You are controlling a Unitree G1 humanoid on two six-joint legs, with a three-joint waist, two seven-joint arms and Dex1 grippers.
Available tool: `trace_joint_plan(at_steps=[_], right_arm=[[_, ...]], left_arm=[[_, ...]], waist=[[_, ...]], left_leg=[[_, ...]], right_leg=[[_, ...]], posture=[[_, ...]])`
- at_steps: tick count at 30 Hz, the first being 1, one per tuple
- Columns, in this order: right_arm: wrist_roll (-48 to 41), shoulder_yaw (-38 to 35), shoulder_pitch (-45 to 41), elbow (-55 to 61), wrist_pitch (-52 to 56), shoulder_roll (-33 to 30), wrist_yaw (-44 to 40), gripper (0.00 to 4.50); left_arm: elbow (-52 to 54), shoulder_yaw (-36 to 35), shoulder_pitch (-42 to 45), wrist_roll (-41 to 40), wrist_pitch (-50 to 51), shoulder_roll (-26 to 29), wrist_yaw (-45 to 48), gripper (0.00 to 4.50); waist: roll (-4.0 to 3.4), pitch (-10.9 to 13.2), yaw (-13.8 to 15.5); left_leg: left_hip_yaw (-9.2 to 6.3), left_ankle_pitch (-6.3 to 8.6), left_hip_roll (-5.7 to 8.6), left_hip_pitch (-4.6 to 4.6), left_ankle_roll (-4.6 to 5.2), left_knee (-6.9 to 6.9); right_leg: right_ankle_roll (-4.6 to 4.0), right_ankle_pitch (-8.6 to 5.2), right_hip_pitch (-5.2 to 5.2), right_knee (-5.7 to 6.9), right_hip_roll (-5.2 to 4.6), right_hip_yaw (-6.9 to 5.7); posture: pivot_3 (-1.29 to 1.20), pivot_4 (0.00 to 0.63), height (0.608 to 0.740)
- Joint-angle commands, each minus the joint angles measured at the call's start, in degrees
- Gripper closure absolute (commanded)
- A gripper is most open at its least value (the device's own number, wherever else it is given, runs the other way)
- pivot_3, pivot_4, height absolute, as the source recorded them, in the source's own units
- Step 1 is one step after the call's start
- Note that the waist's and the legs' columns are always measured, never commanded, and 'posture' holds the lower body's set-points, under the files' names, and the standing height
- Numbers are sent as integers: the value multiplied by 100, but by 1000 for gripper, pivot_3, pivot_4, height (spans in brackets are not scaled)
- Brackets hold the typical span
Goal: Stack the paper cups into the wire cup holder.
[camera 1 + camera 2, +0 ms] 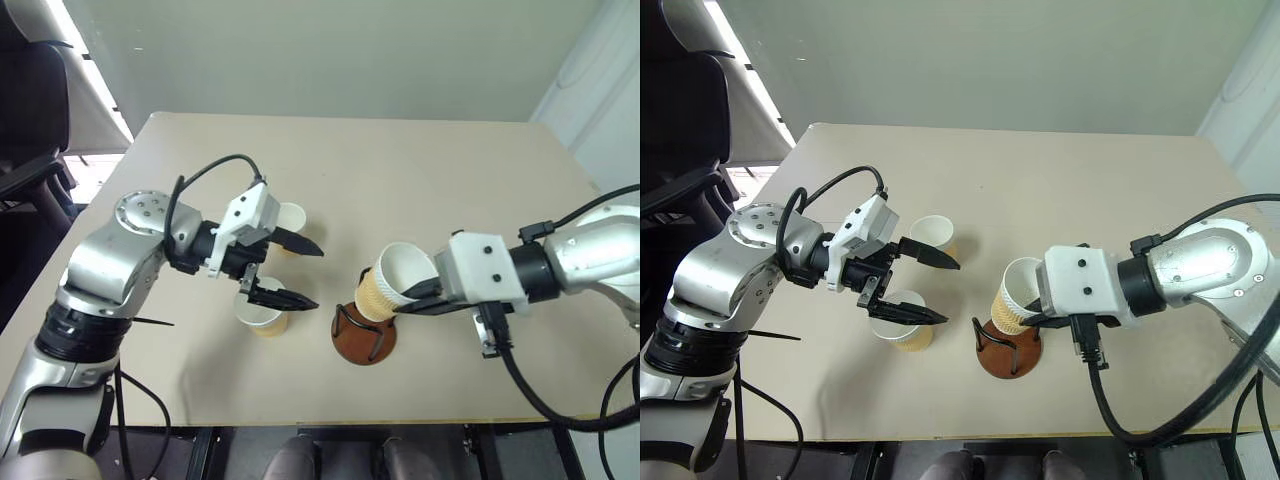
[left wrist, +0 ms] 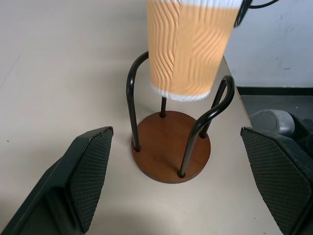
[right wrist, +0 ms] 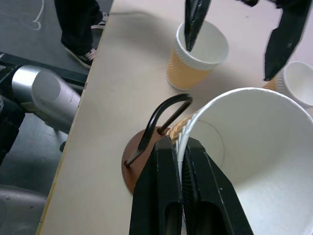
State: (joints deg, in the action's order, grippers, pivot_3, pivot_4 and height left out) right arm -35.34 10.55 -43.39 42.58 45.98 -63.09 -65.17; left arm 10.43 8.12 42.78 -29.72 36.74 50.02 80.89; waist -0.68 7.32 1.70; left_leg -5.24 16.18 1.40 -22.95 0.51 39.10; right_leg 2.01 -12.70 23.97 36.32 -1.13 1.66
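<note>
Rippled paper cups (image 2: 188, 49) beside a wire cup holder (image 2: 171, 147)
Glossy black metal wire, smooth wooden base, matt table (image 1: 420, 170).

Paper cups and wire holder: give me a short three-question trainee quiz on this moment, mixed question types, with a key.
1. True or false: the right gripper pinches the rim of a paper cup over the wire cup holder.
2. How many cups stand on the table near the left gripper?
A. none
B. one
C. two
3. Fill in: the left gripper's fingers are ____.

Key
1. True; the cup's bottom hangs tilted between the wire loops, above the base.
2. C: the near cup and the far cup.
3. Open, holding nothing.
</note>
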Motion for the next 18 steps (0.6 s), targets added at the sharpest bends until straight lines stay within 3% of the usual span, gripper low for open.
trace_joint_plan(at_steps=[1,12,18], right_arm=[[18,-40,-23,62,-32,20,-64,3891],[-53,-312,-135,-171,227,526,403,128],[-168,-718,-87,-412,324,612,658,128]], left_arm=[[203,-85,27,-67,29,22,-29,0],[173,-99,-7,1,-44,47,-99,0],[151,-82,-153,606,-588,422,-217,0]], waist=[[0,0,1],[0,0,-1],[0,0,-10]], left_leg=[[0,0,0,0,0,0],[0,0,0,0,0,1],[0,0,0,1,1,-1]], right_leg=[[0,0,0,0,0,0],[0,0,0,0,0,0],[0,0,0,-3,0,0]], posture=[[0,150,740],[0,150,740],[0,150,740]])
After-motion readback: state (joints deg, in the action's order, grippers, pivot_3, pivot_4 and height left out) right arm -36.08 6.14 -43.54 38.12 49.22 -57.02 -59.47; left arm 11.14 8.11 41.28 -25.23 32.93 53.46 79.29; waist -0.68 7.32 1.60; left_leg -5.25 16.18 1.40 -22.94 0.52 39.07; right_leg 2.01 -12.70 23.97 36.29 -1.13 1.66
